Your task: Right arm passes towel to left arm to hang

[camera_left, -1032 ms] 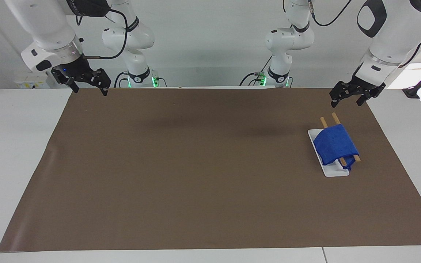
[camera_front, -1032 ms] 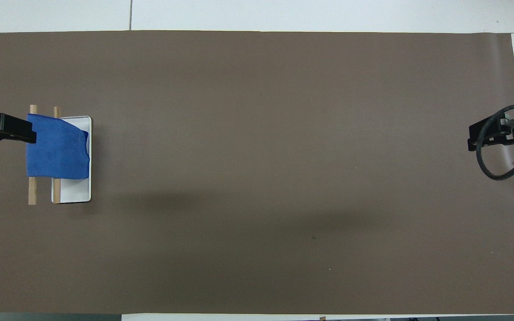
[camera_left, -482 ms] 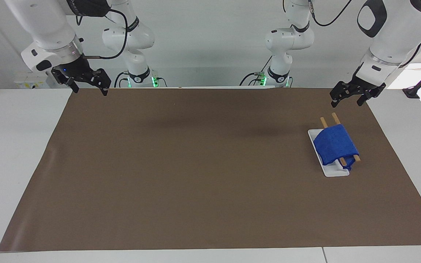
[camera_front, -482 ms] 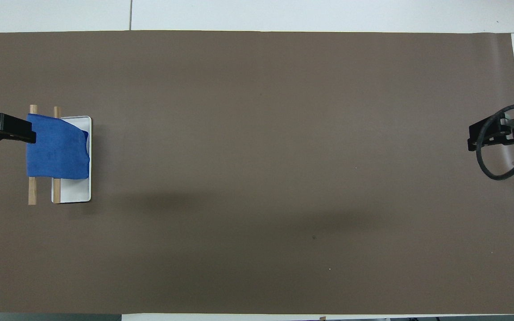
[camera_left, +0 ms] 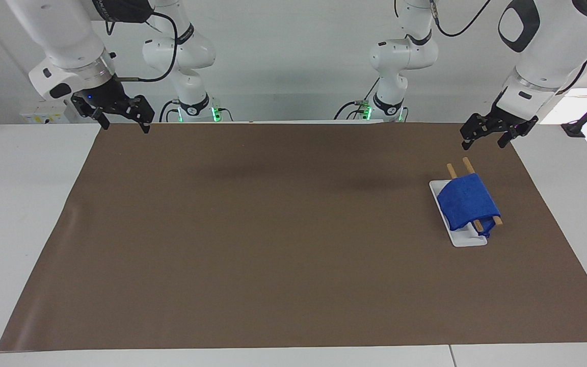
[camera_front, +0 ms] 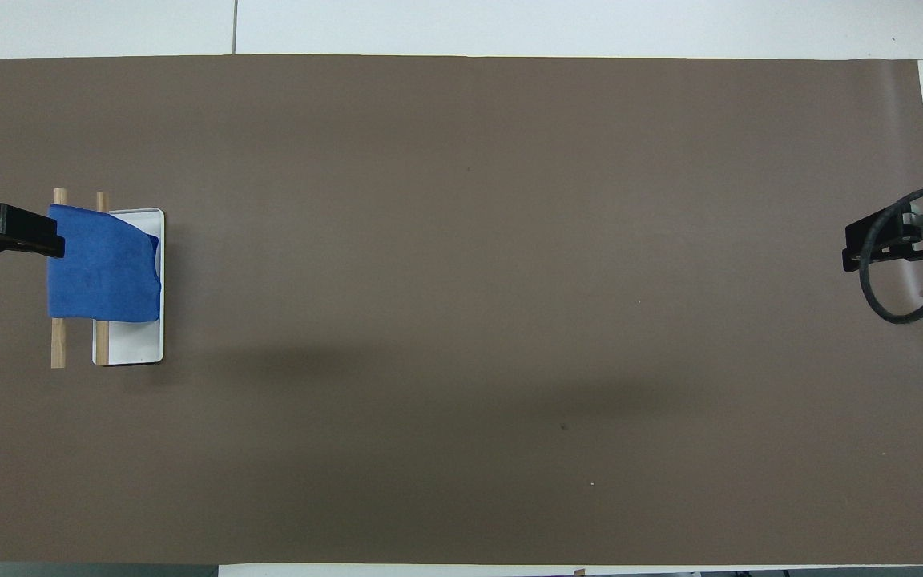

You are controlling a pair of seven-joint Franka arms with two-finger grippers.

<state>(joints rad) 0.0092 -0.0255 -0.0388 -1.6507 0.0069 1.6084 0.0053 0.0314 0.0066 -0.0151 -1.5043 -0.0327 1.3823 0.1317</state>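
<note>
The bright-blue towel point(camera_left: 468, 206) point(camera_front: 102, 268) lies draped across two wooden rods point(camera_left: 469, 165) point(camera_front: 58, 344) over a white tray point(camera_left: 469, 238) point(camera_front: 129, 346), at the left arm's end of the table. Its short tag point(camera_left: 486, 233) hangs at the corner farthest from the robots. My left gripper point(camera_left: 482, 145) point(camera_front: 45, 236) hangs open and empty in the air, over the mat's edge beside the rack and apart from the towel. My right gripper point(camera_left: 125, 127) point(camera_front: 854, 248), with its small blue light, hangs open and empty over the mat's edge at the right arm's end.
A brown mat point(camera_left: 273, 229) point(camera_front: 461, 320) covers most of the white table. Two further white robot bases stand along the robots' edge of the table. A black cable point(camera_front: 898, 308) loops by the right gripper.
</note>
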